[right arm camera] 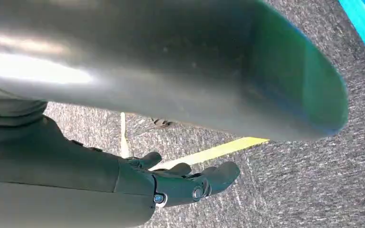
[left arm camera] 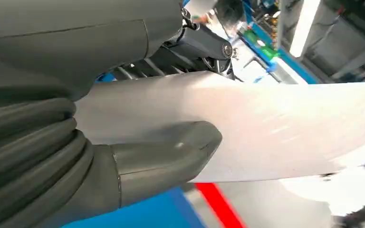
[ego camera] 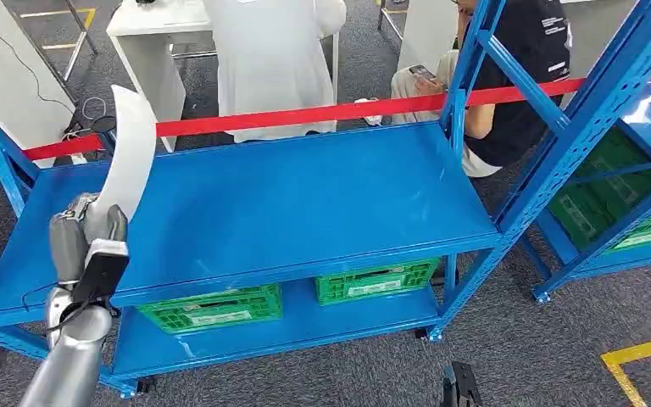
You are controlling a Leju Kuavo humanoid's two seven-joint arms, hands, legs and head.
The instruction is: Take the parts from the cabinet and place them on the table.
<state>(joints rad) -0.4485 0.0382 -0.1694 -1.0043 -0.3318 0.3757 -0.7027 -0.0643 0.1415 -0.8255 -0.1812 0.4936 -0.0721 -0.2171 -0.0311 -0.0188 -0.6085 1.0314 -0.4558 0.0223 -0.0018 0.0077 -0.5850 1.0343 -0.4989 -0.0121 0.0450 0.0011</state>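
Blue steel cabinet (ego camera: 263, 203), the largest element: its broad upper shelf spans the head view from 9 o'clock to 3 o'clock, with a lower shelf beneath. A second blue rack (ego camera: 627, 170) stands at 3 o'clock, holding a green crate of its own. Grey carpet floor (ego camera: 517, 356) with a yellow floor line (ego camera: 640, 352) at 4 o'clock. A red barrier tape (ego camera: 305, 114) runs across behind the cabinet; beyond it, at 12 o'clock, a person in a white coat (ego camera: 271, 59), and at 1 o'clock a seated person in a black shirt (ego camera: 525, 68).

Two green crates (ego camera: 212, 309) sit side by side on the lower shelf, near 6 o'clock.

White curved part (ego camera: 131, 153), the task's thing: a long, thin, blade-like panel held upright over the left end of the upper shelf, at 9 o'clock in the head view. Left hand (ego camera: 89, 242) grips its lower end; in the left wrist view the thumb (left arm camera: 171, 156) presses against the panel's broad face, with the dark fingers on the opposite side.

Right hand (right arm camera: 185, 183) hangs over the carpet, empty, its fingers extended and slightly apart.
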